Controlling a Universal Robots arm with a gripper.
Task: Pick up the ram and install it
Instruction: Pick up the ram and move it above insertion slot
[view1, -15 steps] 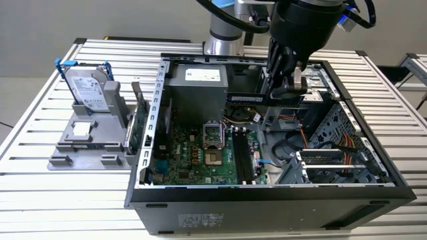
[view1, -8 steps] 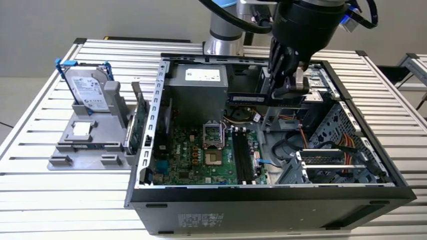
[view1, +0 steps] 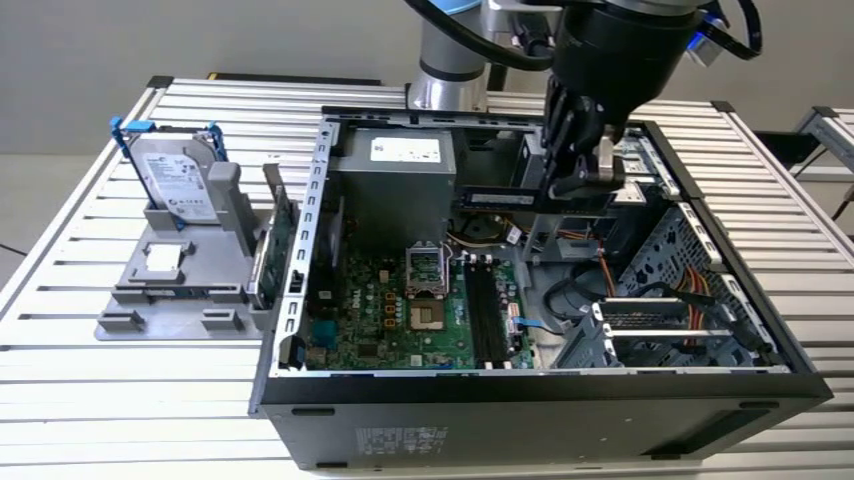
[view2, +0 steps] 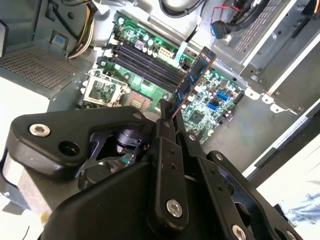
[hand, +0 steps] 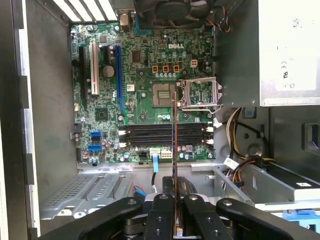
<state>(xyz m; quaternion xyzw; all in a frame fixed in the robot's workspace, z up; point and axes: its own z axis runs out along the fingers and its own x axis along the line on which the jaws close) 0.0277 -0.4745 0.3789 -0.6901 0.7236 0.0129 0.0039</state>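
Tool (hand: 175, 200) of mine grips the ram (hand: 175, 150) by one end; it juts straight ahead. Memory slots (hand: 150, 135) lie beneath it.

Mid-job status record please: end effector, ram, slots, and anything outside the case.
end effector: shut on the ram
ram: held by one end, above the motherboard, not seated
slots: four dark ones, all look empty
case: open, end effector inside its opening
hard drive: outside the case, at the exterior view's left
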